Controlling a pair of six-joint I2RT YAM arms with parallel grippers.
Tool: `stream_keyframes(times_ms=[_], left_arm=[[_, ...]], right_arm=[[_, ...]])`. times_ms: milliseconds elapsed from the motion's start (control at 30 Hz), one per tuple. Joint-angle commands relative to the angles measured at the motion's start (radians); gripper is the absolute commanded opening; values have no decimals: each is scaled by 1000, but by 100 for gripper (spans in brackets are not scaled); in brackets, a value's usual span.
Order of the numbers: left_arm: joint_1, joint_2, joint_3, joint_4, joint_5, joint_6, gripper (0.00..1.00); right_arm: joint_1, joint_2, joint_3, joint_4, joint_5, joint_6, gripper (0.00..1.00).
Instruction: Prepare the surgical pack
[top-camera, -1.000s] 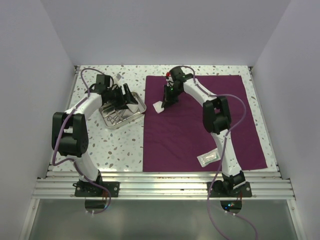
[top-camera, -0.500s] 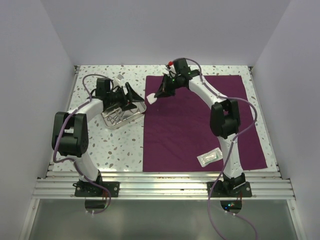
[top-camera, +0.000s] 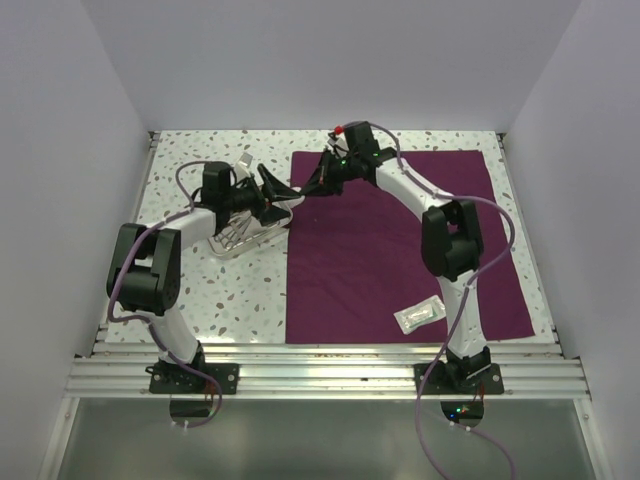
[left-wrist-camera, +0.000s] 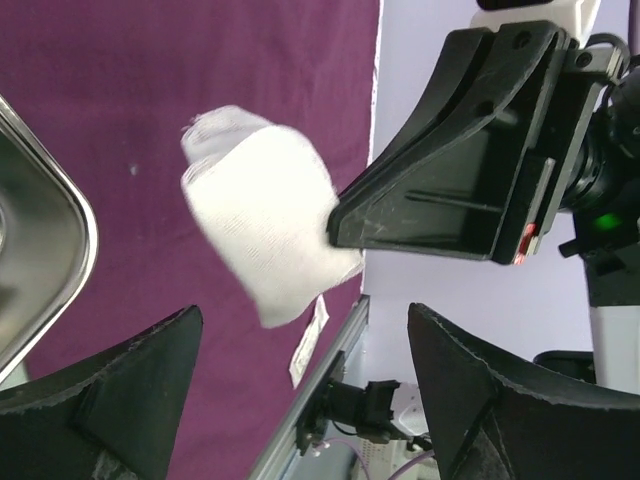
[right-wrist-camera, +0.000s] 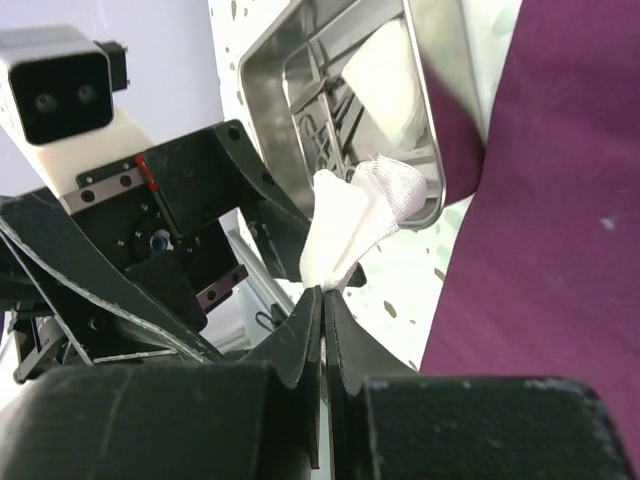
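The right arm is arching toward the frame's upper middle, its gripper (right-wrist-camera: 322, 295) pinching a gauze square (right-wrist-camera: 365, 215) beside the tray (right-wrist-camera: 440, 100) (at the drape's (top-camera: 400, 250) edge). The left gripper (left-wrist-camera: 300, 350) is gaping wide, empty.

Text, labels, numbers: I can read none in any of my three views.
Pouch (top-camera: 420, 316): at 5 o'clock in the top view; it is too small there for me to make out any print.
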Motion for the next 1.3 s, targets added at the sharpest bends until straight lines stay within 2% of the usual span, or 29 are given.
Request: stream_keyframes(times_ms=[0, 367, 667, 967, 1067, 1100, 1167, 1267], left_arm=[[-4, -13, -7, 99, 3, -72, 88], [-4, 1, -36, 130, -8, -138, 85], [7, 3, -27, 111, -7, -126, 71], [38, -5, -59, 111, 19, -101, 49], [39, -5, -71, 119, 26, -101, 39], [39, -5, -73, 120, 29, -103, 32], [41, -2, -73, 125, 35, -101, 25], [41, 4, -67, 120, 38, -89, 6]], right_arm=[[19, -95, -11, 51, -50, 39, 0], [42, -145, -91, 96, -65, 72, 0], [65, -148, -110, 102, -73, 72, 0], [65, -168, -140, 96, -59, 61, 0], [67, -168, -148, 100, -58, 62, 0], [67, -168, -151, 105, -58, 66, 0], [67, -164, -148, 109, -59, 67, 0], [72, -153, -131, 100, -59, 62, 0]])
